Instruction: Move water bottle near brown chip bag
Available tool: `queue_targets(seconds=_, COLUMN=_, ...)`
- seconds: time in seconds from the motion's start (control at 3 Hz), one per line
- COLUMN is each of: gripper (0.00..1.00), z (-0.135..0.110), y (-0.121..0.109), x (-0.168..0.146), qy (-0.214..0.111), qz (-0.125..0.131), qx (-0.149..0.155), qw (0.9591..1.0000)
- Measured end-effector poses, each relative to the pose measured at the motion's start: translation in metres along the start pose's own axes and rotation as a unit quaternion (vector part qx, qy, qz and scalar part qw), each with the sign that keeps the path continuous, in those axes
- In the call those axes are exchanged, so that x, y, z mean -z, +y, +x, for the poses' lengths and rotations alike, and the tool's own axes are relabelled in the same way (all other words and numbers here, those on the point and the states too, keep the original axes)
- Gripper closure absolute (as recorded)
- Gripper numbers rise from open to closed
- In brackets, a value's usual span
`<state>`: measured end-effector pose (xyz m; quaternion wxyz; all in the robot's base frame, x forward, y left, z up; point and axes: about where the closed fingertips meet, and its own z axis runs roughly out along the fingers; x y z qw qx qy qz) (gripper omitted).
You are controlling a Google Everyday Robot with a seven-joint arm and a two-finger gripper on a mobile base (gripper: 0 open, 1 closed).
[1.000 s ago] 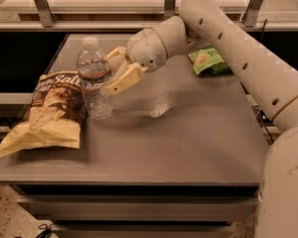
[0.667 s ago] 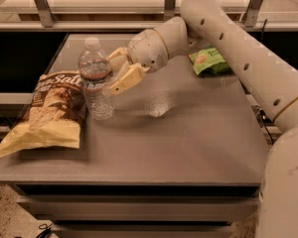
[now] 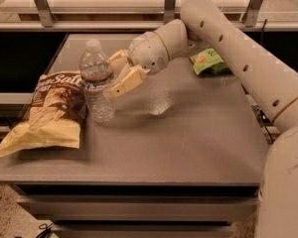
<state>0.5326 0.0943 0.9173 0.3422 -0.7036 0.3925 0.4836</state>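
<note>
On the desk (image 3: 198, 148), the water bottle (image 3: 96, 86) stands upright just beside the brown chip bag (image 3: 49, 113). The pincer (image 3: 117, 74), spread apart, hovers at its right. A grasp looks to be coming; next, take hold of the bottle without tipping it.

One water bottle (image 3: 97, 83), one brown chip bag (image 3: 47, 113) and one green snack bag (image 3: 208, 62) on one table (image 3: 188, 148). One gripper (image 3: 117, 73), two fingers spread, just beside the water bottle.
</note>
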Motion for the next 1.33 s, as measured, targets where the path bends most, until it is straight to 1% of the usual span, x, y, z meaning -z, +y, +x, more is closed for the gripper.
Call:
queue_targets(seconds=0.67, gripper=0.13, z=0.0005, y=0.0005, x=-0.0002, qy=-0.003, qz=-0.004, qx=0.0, qw=1.0)
queue_targets(seconds=1.0, gripper=0.0, z=0.0003, y=0.0013, x=-0.0023, qy=-0.006, qz=-0.009, qx=-0.002, qw=0.9999)
queue_targets(seconds=1.33, gripper=0.0, z=0.0002, y=0.0022, x=-0.0031, qy=-0.007, qz=-0.011, qx=-0.001, qw=0.9999)
